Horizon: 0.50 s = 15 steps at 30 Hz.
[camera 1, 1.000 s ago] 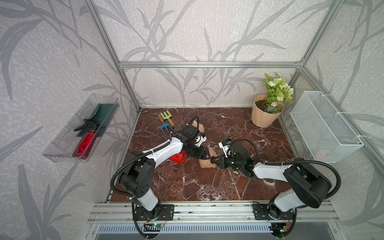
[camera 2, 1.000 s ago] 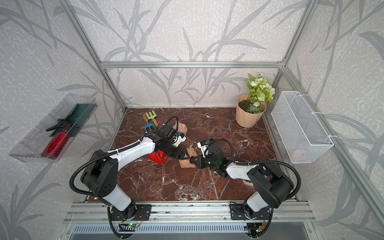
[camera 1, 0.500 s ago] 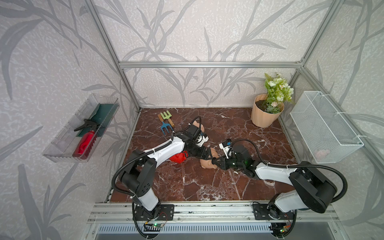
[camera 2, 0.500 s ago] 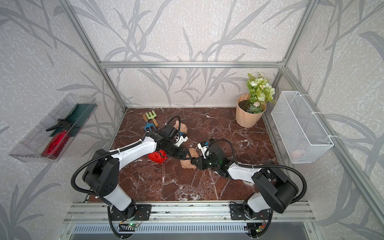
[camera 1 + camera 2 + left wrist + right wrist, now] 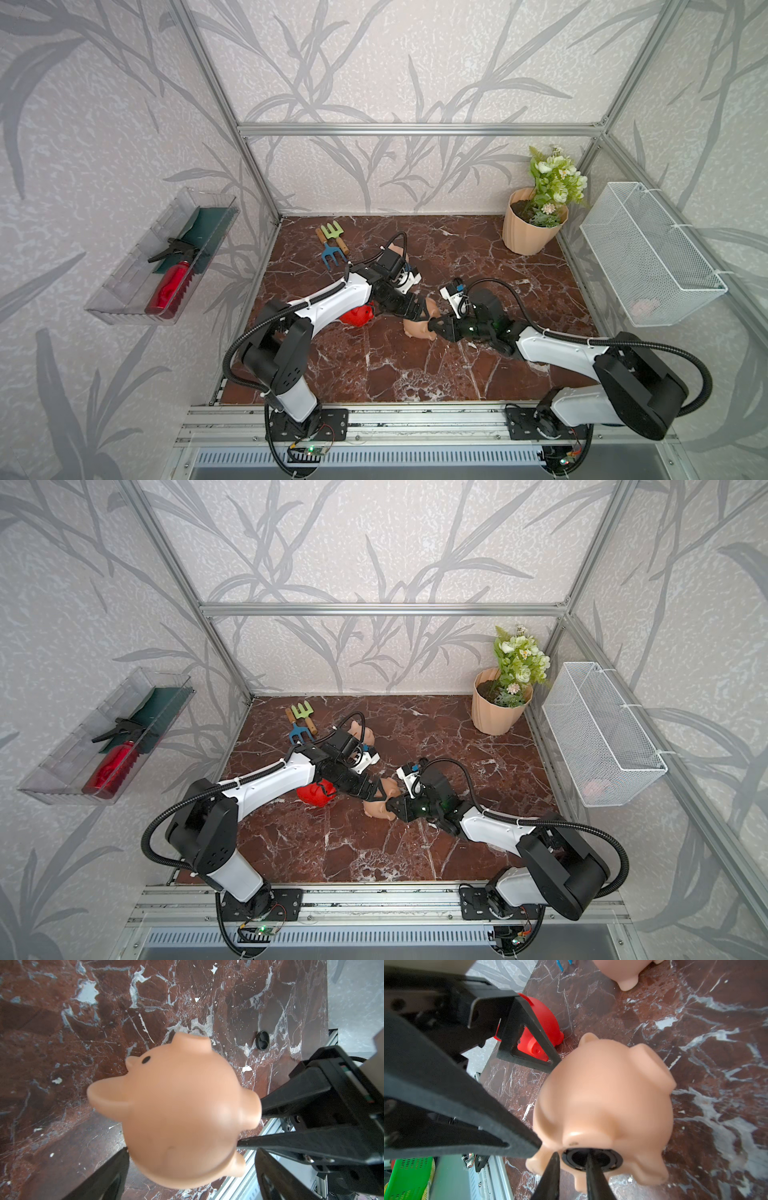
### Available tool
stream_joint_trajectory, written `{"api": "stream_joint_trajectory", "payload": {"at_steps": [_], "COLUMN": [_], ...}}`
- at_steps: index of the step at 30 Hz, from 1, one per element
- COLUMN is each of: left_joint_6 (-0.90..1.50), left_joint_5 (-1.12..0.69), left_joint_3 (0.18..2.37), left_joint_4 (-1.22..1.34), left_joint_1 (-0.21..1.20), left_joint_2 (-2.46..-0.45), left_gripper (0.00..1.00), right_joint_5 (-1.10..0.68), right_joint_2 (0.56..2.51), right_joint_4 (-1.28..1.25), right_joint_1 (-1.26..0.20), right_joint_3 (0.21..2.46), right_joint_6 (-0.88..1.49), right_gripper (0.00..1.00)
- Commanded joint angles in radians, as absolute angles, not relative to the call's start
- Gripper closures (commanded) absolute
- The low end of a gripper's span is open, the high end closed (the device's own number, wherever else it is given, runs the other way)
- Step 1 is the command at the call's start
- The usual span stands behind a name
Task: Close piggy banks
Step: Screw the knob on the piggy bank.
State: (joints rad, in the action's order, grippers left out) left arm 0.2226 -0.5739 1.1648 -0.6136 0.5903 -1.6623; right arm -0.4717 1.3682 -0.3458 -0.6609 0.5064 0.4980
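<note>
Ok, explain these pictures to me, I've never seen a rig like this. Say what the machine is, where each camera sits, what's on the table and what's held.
It is a robot with two arms, a left arm and a right arm, fixed to a rail at the front edge of the table. Each ends in a two-fingered gripper.

Both top views look down on the whole scene from overhead. The other two pictures come from cameras on the wrists.

On the table are a red pig, a flower pot, two garden forks, a far peach pig and a loose plug, small and black.

Between the grippers is the middle peach pig. The left gripper is open, with a finger on either side of it. The right gripper has its narrow fingers at a fitted plug in the belly hole; whether they pinch it I cannot tell.
</note>
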Motion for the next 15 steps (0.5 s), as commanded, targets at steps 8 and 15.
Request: {"api": "stream_joint_trajectory", "payload": {"at_steps": [8, 15], "left_joint_6": [0.137, 0.104], "left_joint_5": [-0.460, -0.416], "left_joint_3": [1.267, 1.311], "left_joint_4": [-0.741, -0.769], "left_joint_1": [0.632, 0.672], "left_joint_2": [-1.700, -1.724], "left_gripper": [0.06, 0.04], "right_joint_5": [-0.468, -0.462], "right_joint_2": [1.289, 1.228], "right_joint_4": [-0.230, -0.148], "right_joint_1": [-0.635, -0.611], "right_joint_3": [0.502, 0.496], "right_joint_6": [0.447, 0.426], "right_gripper": [0.76, 0.76]}}
